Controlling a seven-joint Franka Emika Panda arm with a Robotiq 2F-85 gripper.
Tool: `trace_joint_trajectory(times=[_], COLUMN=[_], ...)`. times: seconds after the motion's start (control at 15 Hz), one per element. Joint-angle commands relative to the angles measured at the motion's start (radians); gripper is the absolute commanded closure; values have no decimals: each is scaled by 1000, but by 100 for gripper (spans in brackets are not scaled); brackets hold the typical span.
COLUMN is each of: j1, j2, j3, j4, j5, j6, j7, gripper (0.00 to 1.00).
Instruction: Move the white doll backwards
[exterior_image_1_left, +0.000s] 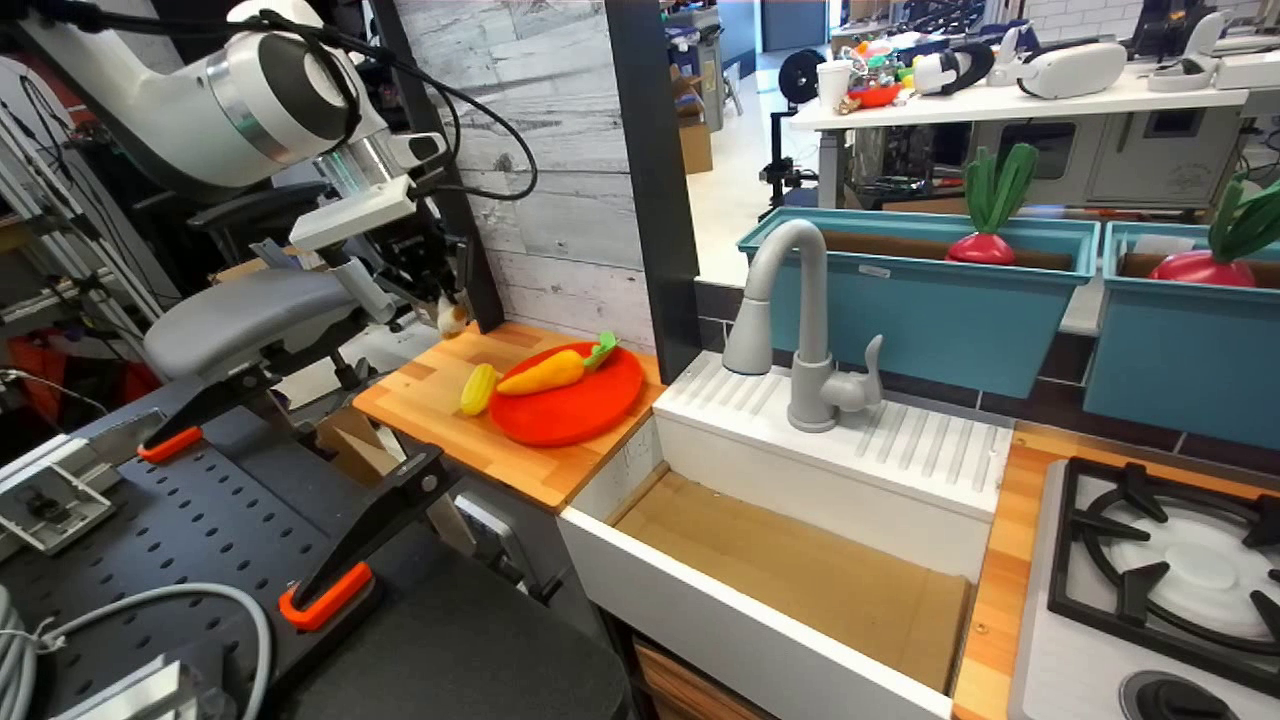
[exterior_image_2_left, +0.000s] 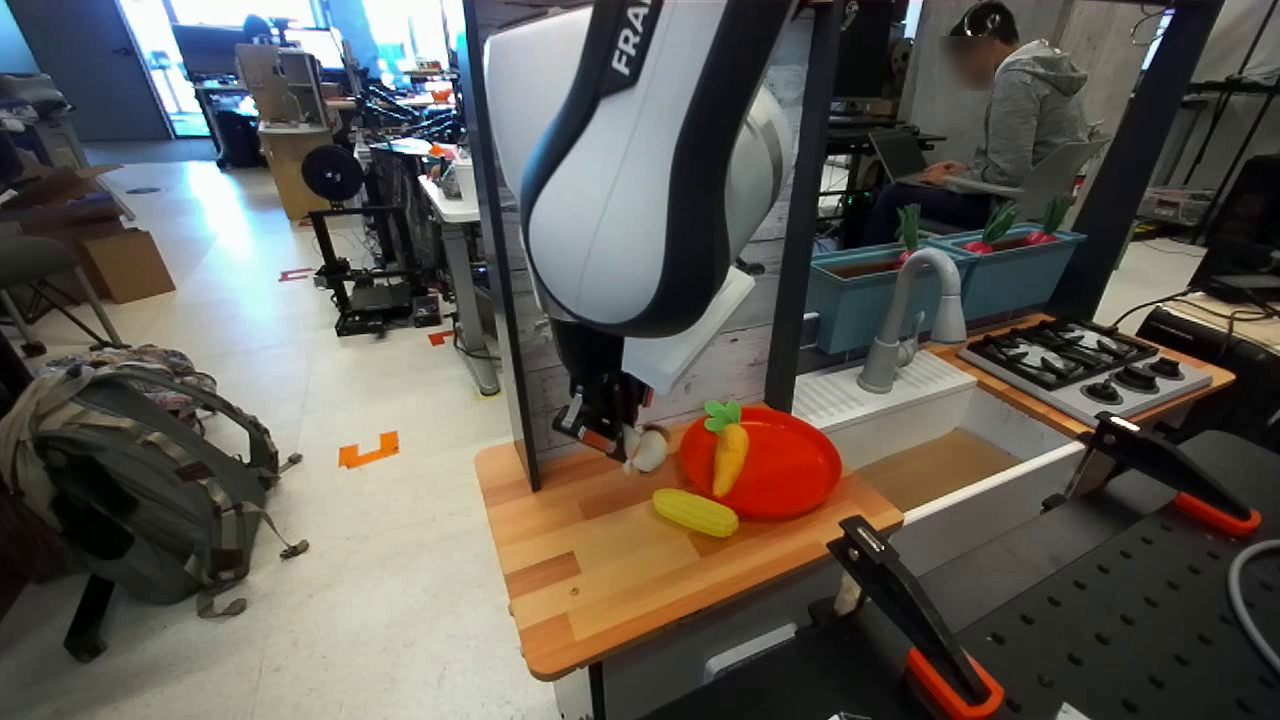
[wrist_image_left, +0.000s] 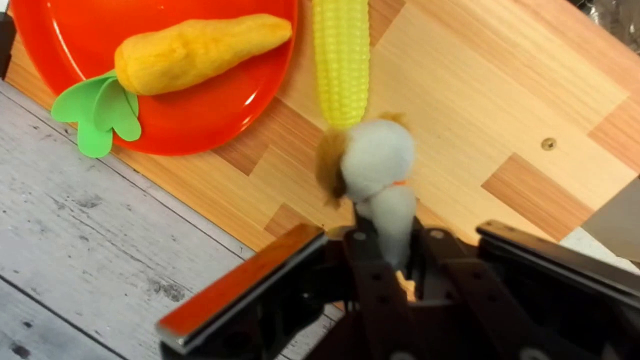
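Observation:
The white doll is a small whitish figure with brown tufts and an orange neck line. It shows in the wrist view (wrist_image_left: 378, 160) and in both exterior views (exterior_image_1_left: 451, 317) (exterior_image_2_left: 648, 450). My gripper is shut on the white doll, with the doll's body between the fingers in the wrist view (wrist_image_left: 392, 227) and its head sticking out past the fingertips. In both exterior views the gripper (exterior_image_1_left: 455, 292) (exterior_image_2_left: 630, 440) points down and holds the doll above the wooden counter (exterior_image_2_left: 560, 600), near the wall. Part of the doll's lower body is hidden between the fingers.
An orange plate (exterior_image_2_left: 800, 470) holds a yellow carrot (exterior_image_2_left: 731, 460) with green leaves. A yellow corn cob (exterior_image_2_left: 697, 513) lies beside the plate, close to the doll in the wrist view. A whitewashed wood wall (exterior_image_1_left: 560, 190) and dark posts border the counter. A sink (exterior_image_1_left: 780, 580) adjoins it.

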Motion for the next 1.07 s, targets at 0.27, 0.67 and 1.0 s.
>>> trace_joint_trajectory(times=[0.27, 0.67, 1.0], j1=[13, 17, 25], j2=[102, 169, 229], j3=[-29, -26, -34], j4=[87, 192, 266], j5=[25, 49, 54], j6=[48, 16, -13], j7=[55, 67, 77], gripper=[97, 97, 62])
